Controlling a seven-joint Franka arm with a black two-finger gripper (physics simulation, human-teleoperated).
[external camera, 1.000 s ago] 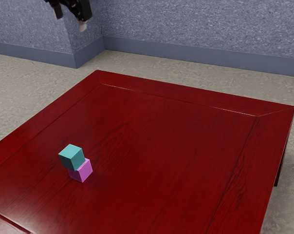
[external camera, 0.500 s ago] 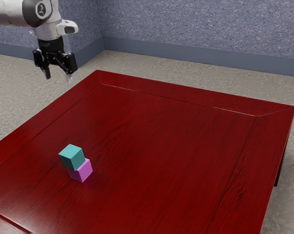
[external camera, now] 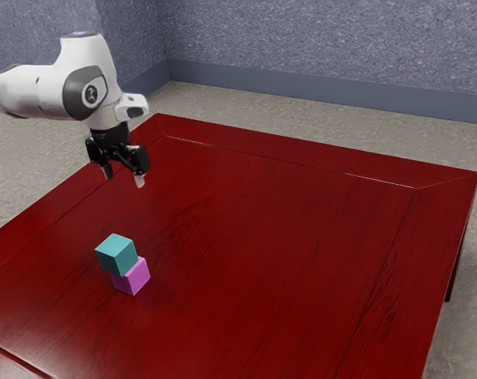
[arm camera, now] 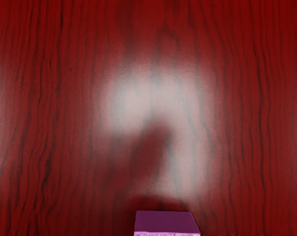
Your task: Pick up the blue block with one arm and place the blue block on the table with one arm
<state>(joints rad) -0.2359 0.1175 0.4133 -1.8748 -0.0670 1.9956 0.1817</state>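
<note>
Looks like a plain indoor room of unclear kind, with speckled blue-grey walls [external camera: 317,39], a matching baseboard [external camera: 317,88], mottled floor [external camera: 302,118] and red wood-grained tabletop [external camera: 262,237].

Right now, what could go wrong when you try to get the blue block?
The blue block sits off-centre on the pink block, so a little nudge might tip it off. My claw is open and higher than both, so if I come down crooked, I might bump the pink block too.
</note>
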